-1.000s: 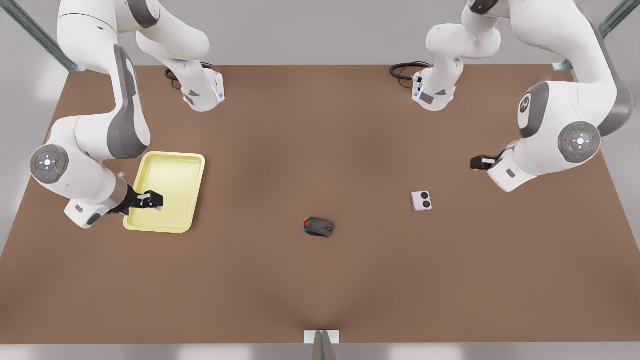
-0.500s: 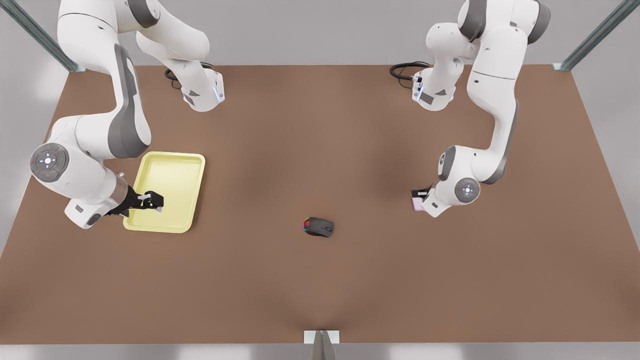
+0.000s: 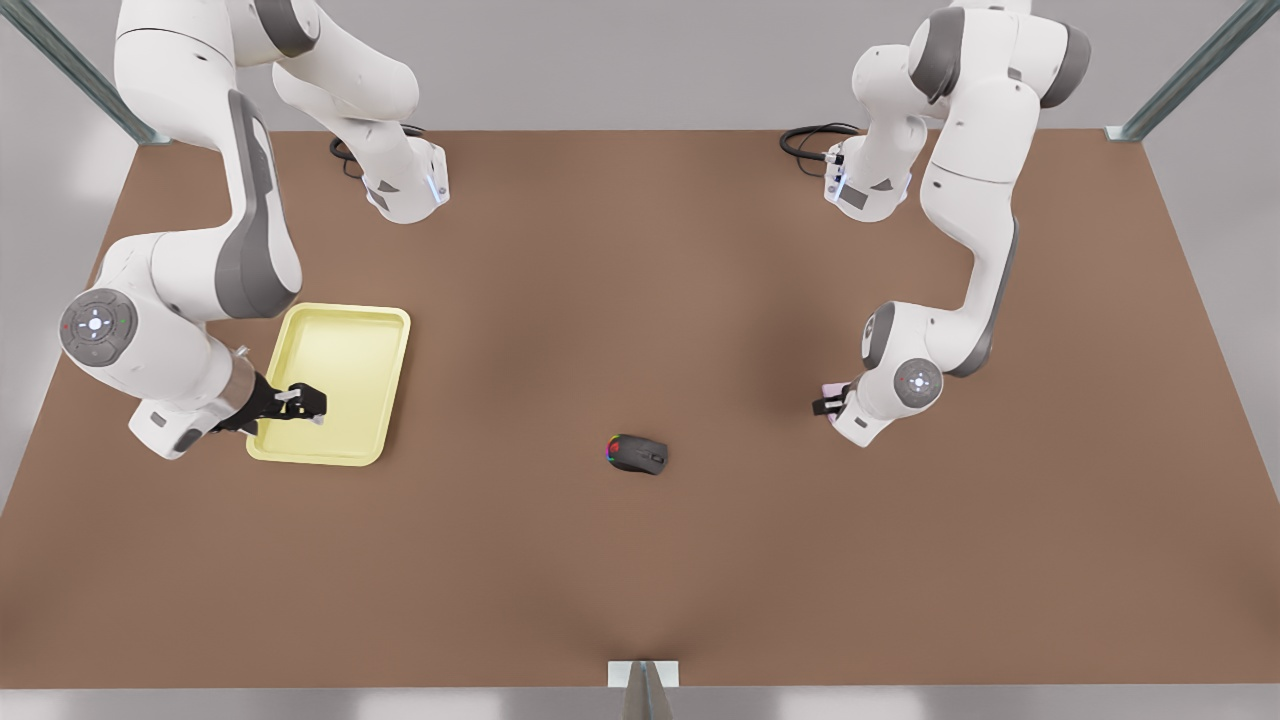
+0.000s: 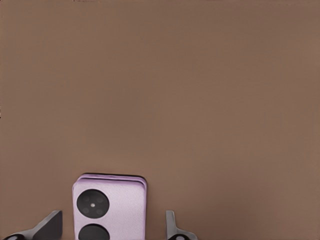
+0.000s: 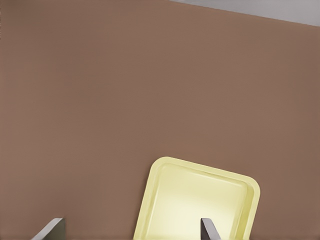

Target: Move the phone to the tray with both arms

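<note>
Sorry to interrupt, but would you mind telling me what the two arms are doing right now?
The left gripper, on the front view's right, is low over the pink phone, open, with a finger on either side; nothing is gripped yet. The phone lies flat on the brown table. The right gripper, also open, waits over the yellow tray on the front view's left. A black mouse sits untouched between phone and tray.
</note>
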